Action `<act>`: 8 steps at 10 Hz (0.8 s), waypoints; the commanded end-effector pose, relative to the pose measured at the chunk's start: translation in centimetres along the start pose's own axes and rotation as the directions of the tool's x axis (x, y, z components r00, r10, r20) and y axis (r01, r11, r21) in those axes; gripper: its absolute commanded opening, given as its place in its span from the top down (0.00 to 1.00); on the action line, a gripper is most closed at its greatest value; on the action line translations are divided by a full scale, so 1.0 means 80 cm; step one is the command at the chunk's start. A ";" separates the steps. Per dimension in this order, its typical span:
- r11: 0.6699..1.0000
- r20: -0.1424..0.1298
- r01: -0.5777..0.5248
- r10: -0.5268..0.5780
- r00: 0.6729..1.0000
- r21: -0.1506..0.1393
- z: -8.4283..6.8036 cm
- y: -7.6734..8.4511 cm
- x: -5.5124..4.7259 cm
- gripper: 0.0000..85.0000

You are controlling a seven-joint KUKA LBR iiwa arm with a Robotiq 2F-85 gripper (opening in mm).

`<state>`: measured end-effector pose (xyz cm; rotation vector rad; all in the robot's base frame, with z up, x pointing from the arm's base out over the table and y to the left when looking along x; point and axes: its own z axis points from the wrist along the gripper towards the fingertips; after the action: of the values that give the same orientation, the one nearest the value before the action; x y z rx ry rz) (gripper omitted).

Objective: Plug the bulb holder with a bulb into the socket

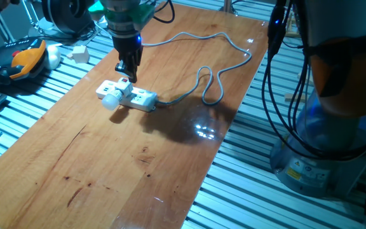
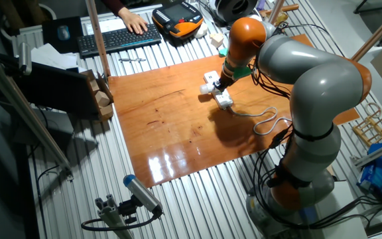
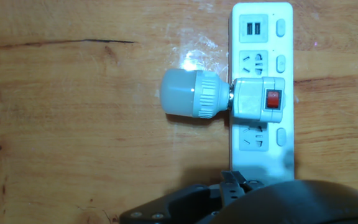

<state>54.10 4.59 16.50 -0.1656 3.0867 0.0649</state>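
Gripper [image 1: 126,71] hung just above the socket [image 1: 131,93], fingers pointed down at the bulb holder with a bulb [image 1: 118,95]. Jaws were shut, though the views left it unclear: in one fixed view the dark fingers merged into one shape, in the other fixed view the gripper [image 2: 221,82] was too small to read, and the hand view showed only a dark blurred part of the hand at the bottom edge, no fingertips. Nothing seen held. Contact with the holder also unclear.

Hand view gave what the fixed views did not: the bulb holder with a bulb [image 3: 229,98] sat on the socket [image 3: 263,130], red switch facing up, frosted bulb sticking out sideways over the wooden table [image 3: 73,124]. A USB pair and outlet lay above it, another outlet below, small buttons along the strip's edge.

One fixed view showed the grey cord [image 1: 215,76] looping away from the strip across the table [image 1: 119,165]. The other fixed view showed the arm [image 2: 310,86] bent over the table, plus a keyboard [image 2: 118,38] with a person's hand [image 2: 136,24] on it.
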 end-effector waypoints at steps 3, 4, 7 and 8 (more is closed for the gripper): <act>1.000 0.001 0.000 0.000 1.000 0.005 -0.003 0.003 0.007 1.00; 1.000 -0.002 0.002 -0.002 1.000 0.007 -0.006 0.004 0.008 1.00; 1.000 -0.003 0.005 -0.005 1.000 0.014 -0.004 0.004 0.008 1.00; 1.000 -0.003 0.005 -0.005 1.000 0.014 -0.004 0.004 0.008 1.00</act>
<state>53.40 4.85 16.83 -0.1733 3.0884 0.0435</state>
